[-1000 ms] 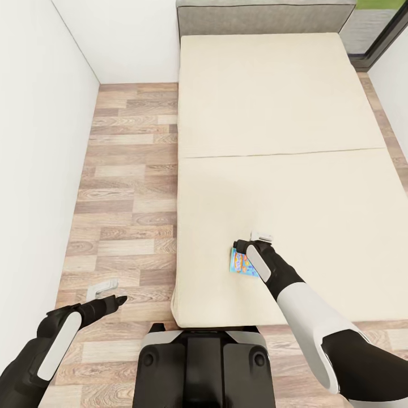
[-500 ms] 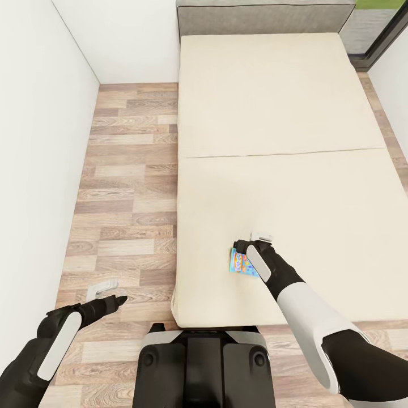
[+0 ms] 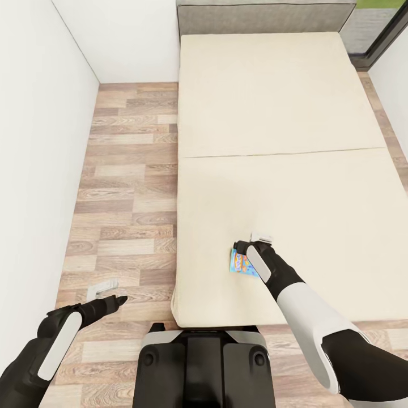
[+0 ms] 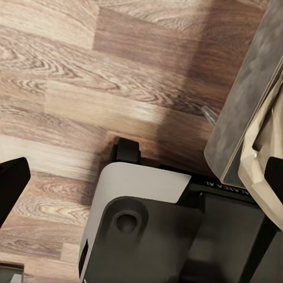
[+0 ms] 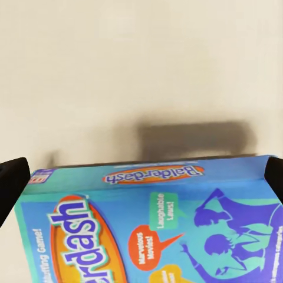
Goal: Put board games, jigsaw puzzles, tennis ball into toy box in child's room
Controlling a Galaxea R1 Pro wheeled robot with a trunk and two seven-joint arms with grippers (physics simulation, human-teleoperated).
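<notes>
Small blue game (image 3: 241, 263) flat on bed (image 3: 283, 130) near foot edge; right hand (image 5: 141, 177) spread astride it, not clenched; box likely light, stiff, slick; pinch across long edges; left hand (image 3: 107, 294) idle, state unclear

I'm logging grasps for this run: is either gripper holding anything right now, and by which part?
The left gripper holds nothing, hanging over the floor. The right gripper straddles the small blue board game on the bed; a closed grip cannot be told.
</notes>
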